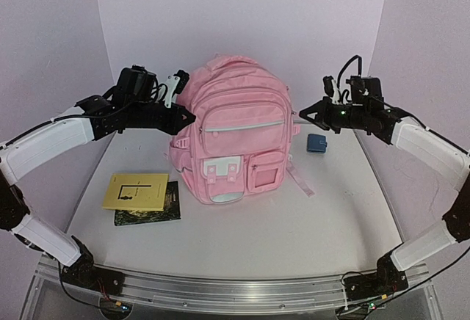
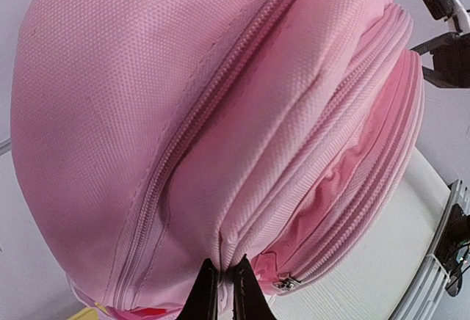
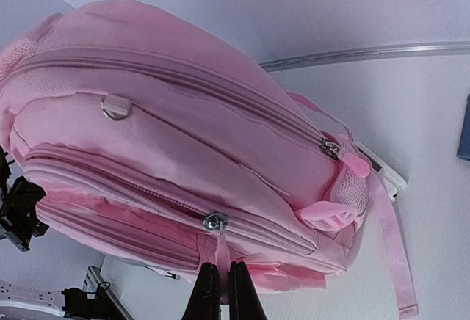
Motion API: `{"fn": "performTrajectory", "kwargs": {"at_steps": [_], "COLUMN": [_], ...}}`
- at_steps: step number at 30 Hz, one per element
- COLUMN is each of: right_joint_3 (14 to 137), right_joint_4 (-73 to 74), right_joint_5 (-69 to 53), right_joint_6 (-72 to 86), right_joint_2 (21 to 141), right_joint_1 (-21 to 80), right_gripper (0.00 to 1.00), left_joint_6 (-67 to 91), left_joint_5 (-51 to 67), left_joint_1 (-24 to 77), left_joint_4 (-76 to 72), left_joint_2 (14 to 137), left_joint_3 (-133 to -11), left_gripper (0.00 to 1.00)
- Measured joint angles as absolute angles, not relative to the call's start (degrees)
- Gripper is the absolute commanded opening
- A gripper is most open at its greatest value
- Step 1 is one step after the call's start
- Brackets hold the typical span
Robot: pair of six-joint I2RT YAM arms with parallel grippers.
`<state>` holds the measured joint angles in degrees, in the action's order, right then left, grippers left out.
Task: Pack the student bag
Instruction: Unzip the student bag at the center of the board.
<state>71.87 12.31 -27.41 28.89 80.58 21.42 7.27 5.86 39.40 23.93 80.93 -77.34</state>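
The student bag point(image 1: 233, 125) is a large light-pink backpack standing upright at the middle of the table, front pockets facing me. My left gripper point(image 1: 191, 117) is at its left side; in the left wrist view my left gripper point(image 2: 221, 267) is shut on a pinched fold of the bag's fabric point(image 2: 220, 188) between two zips. My right gripper point(image 1: 301, 114) is at the bag's right side; in the right wrist view my right gripper point(image 3: 219, 267) is shut on the pink pull tab point(image 3: 222, 250) hanging from a metal zip slider point(image 3: 214, 222). That zip is closed on both sides of the slider.
A yellow book point(image 1: 136, 190) lies on a dark book point(image 1: 158, 211) at the front left of the bag. A small blue item point(image 1: 316, 142) lies at the bag's right, near the back wall. A metal rail point(image 1: 220, 291) runs along the near edge.
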Motion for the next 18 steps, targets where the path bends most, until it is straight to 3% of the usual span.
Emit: {"fn": "performTrajectory", "kwargs": {"at_steps": [11,18], "right_joint_3": [56.7,53.5], "right_joint_4": [4.9,2.1], "right_joint_5": [-30.6,-27.2], "right_joint_6": [33.6,35.4], "right_joint_2": [80.1,79.4], "right_joint_1": [20.5,20.5], "right_gripper": [0.00,0.00], "left_joint_6": [7.9,7.5], "left_joint_5": [5.3,6.7], "left_joint_1": [39.1,38.0], "left_joint_4": [22.6,17.0], "left_joint_2": [81.7,85.6], "left_joint_3": [-77.3,-78.0], "left_gripper": [0.00,0.00]}}
